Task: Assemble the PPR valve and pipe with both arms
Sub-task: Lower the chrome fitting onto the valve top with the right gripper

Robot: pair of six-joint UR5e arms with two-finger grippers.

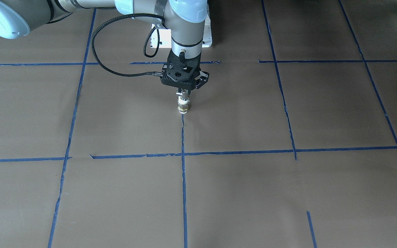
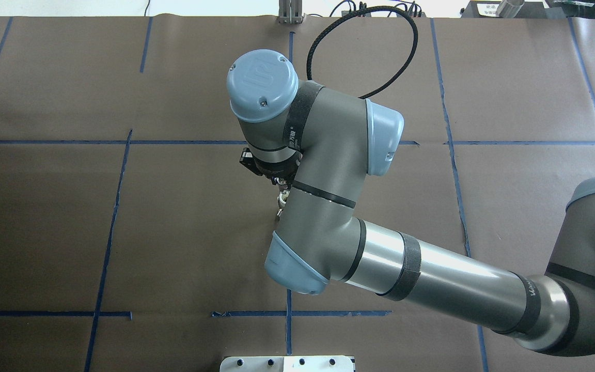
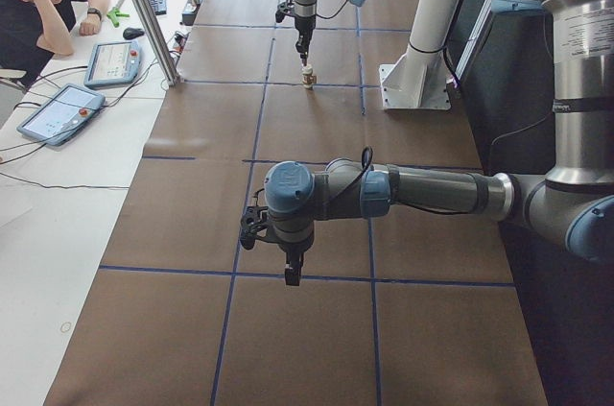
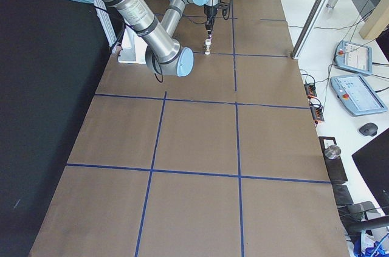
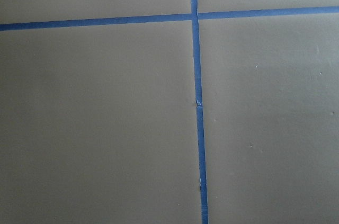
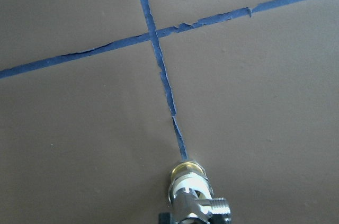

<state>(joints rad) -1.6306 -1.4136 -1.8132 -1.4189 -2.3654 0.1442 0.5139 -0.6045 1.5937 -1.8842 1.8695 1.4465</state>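
My right gripper (image 1: 183, 93) points straight down near the table's middle and is shut on the chrome valve (image 1: 183, 94). Under the valve hangs a short white pipe piece (image 1: 183, 102) with a brass end (image 1: 183, 109), upright, well above the paper over a blue tape line. The right wrist view shows the valve (image 6: 197, 206), the white piece (image 6: 190, 184) and the brass ring (image 6: 186, 169) at its bottom edge. My left gripper (image 3: 290, 274) hangs over a tape crossing far from them; I cannot tell whether it is open or shut. The left wrist view shows only paper and tape.
Brown paper with blue tape lines (image 1: 183, 172) covers the table. A white robot base plate (image 1: 205, 36) stands behind the right gripper. My right arm's wrist (image 2: 323, 206) hides most of the gripper from above. An operator (image 3: 38, 3) and tablets (image 3: 59, 110) are at a side desk.
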